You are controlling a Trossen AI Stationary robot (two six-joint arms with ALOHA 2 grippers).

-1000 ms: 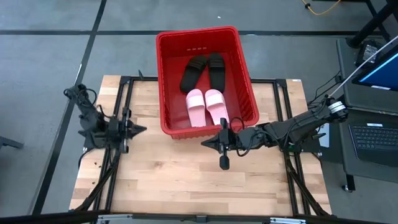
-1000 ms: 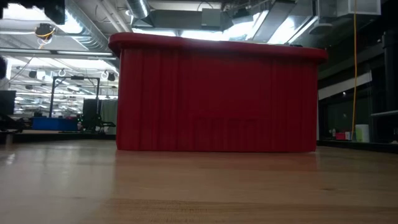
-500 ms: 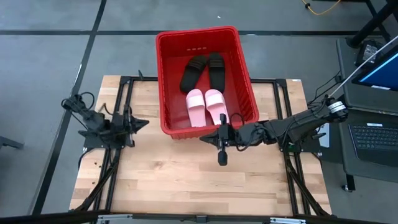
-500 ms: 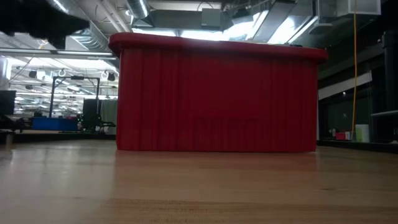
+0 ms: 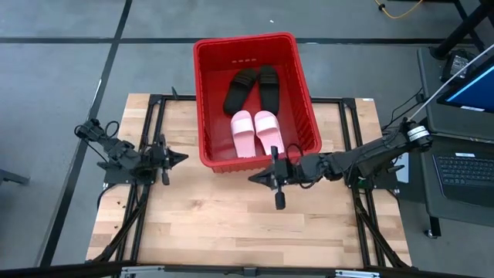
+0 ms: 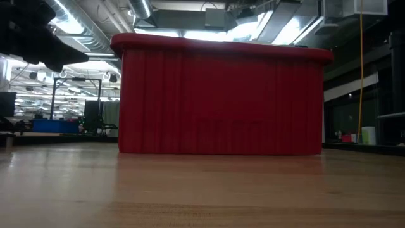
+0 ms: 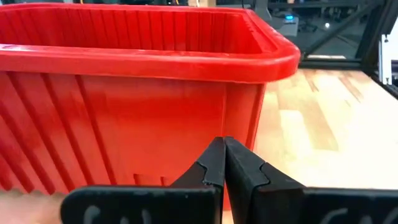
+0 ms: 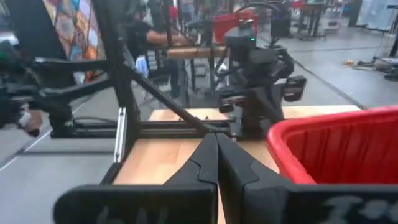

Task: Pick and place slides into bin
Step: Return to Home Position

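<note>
Pincers pressed together, empty: L gripper (image 5: pixel 182 158) 8 o'clock, R gripper (image 5: pixel 253 178) 6 o'clock of rectangular red plastic bin (image 5: pixel 202 93). Black/pink wide-strap slides (image 5: pixel 258 131): prob. light, bendy; grab strap.

Slim matte-black arms: the left arm (image 5: pixel 123 158) has looped black cables (the right arm (image 5: pixel 363 158) wears a silvery cap (image 5: pixel 417 133) near its base), and the fingers (image 7: pixel 212 167) taper to points.

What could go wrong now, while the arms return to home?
The right gripper, shut, sits close to the front wall of the bin; swinging away, it might clip that wall and shift the bin. The left gripper, also shut, points at the bin's left side, so a forward move could bump it.
</note>
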